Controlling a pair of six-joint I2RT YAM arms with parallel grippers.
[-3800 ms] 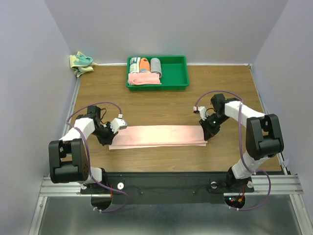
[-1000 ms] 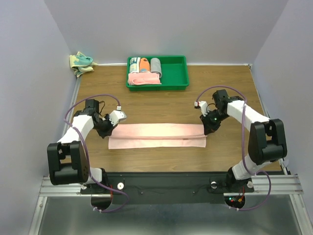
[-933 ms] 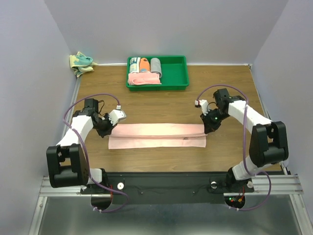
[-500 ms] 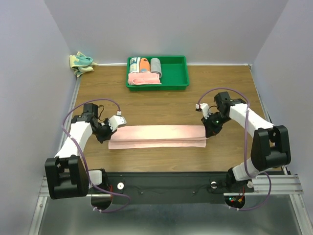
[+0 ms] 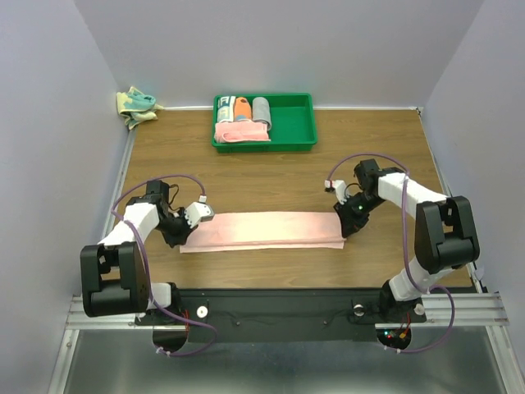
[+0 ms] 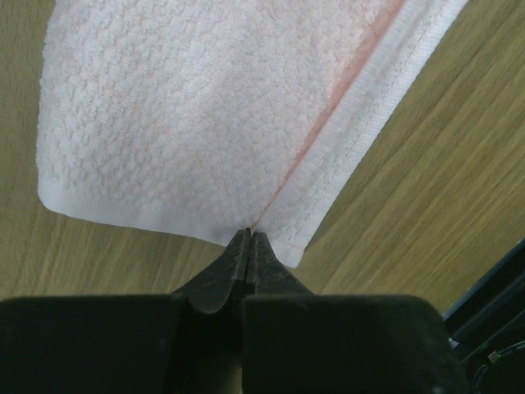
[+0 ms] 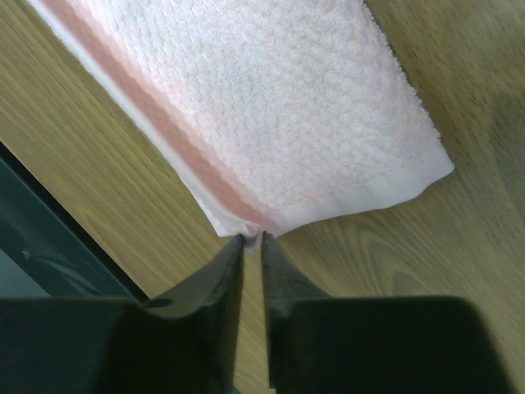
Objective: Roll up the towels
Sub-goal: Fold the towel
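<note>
The peach-pink towel lies flat as a long narrow strip, folded lengthwise, across the near middle of the table. My left gripper is at its left end, shut on the end's edge; the left wrist view shows the jaws closed on the towel. My right gripper is at the right end; in the right wrist view the jaws pinch the near corner of the towel. The teal towel with yellow edges lies crumpled at the far left corner.
A green tray stands at the back centre, holding several rolled towels and a loose pink cloth. Side walls close in on the left and right. The table's near edge is just behind both arm bases.
Both grippers have moved only slightly with the towel's long edge. The upper layer now covers most of the lower one, and the strip looks about as wide as before.
</note>
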